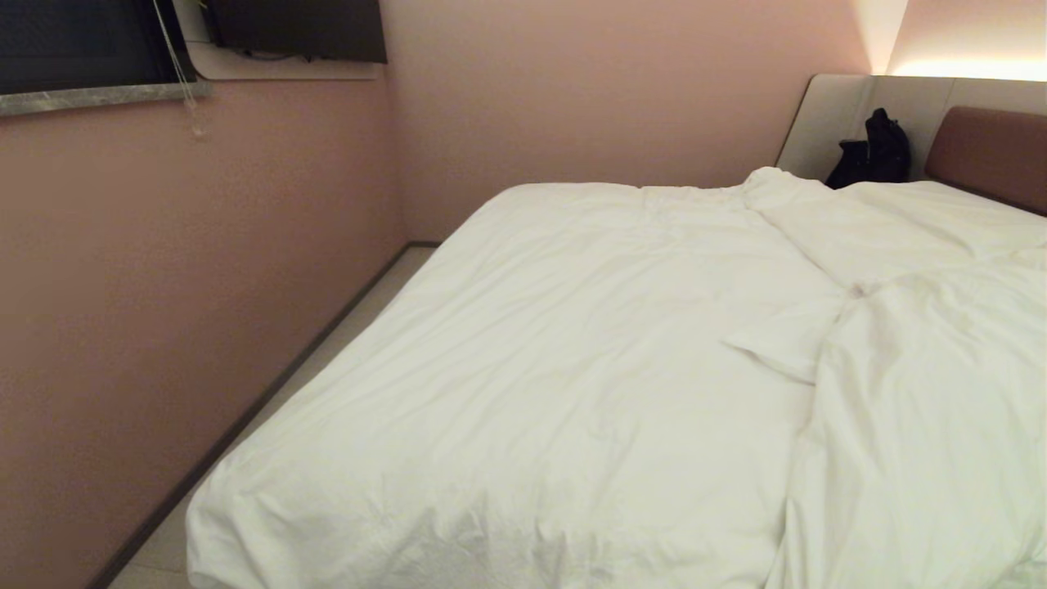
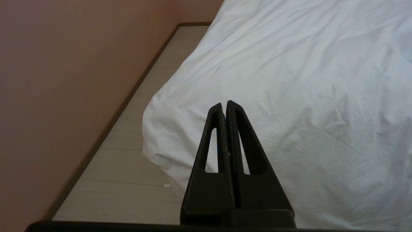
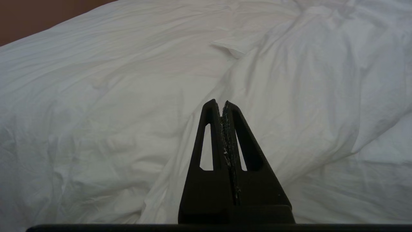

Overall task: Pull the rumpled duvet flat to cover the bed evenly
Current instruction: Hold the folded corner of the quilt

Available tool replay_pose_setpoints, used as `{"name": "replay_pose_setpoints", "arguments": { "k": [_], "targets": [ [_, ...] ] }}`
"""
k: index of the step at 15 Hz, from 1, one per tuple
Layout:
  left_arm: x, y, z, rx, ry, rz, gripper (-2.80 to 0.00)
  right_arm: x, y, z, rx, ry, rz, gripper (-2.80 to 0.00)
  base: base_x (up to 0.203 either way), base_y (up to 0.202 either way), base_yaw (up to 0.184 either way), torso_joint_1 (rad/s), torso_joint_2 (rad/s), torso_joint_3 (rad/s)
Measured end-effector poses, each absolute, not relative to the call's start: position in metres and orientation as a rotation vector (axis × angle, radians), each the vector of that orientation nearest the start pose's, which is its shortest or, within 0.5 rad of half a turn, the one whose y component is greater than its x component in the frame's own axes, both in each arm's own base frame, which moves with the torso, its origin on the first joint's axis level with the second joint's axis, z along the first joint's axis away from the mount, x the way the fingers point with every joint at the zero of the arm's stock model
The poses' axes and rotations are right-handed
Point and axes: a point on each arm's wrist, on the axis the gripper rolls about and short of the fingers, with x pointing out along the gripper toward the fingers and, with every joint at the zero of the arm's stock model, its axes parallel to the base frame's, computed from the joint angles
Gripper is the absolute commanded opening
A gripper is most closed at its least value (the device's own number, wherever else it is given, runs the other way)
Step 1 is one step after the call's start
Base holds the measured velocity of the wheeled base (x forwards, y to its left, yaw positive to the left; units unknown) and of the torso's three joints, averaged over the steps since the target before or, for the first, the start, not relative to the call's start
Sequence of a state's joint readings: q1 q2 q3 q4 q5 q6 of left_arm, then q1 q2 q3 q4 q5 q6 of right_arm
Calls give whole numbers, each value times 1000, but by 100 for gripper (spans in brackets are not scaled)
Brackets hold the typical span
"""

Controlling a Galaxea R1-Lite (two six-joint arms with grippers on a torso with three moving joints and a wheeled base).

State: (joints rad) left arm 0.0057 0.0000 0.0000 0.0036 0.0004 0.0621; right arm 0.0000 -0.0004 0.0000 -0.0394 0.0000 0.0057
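Against the pink wall (image 1: pixel 164 286), my bed (image 1: pixel 990 151) lies under the white duvet (image 1: pixel 572 368), its right side folded back in a rumpled ridge. A black bag (image 1: pixel 873 151) leans at the headboard. My left gripper (image 2: pixel 225 103) and right gripper (image 3: pixel 219 103) hover closed, empty.

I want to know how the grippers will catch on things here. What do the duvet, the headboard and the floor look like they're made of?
Duvet: matte white woven cloth, probably cotton, going by its fine creases and puffy folds.
Headboard: padded brown panel in a pale surround; smooth, fabric or leatherette, unclear which.
Floor: pale planks with visible seams, likely laminate or wood, low sheen.
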Motion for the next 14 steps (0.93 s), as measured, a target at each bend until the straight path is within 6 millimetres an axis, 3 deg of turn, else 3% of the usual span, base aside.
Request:
{"name": "replay_pose_setpoints", "arguments": {
  "k": [14],
  "targets": [
    [-23,0,75,58,3,6,-280,-23,0,79,5,-40,0,-280,0,0,0,0,0,0]
  ]
}}
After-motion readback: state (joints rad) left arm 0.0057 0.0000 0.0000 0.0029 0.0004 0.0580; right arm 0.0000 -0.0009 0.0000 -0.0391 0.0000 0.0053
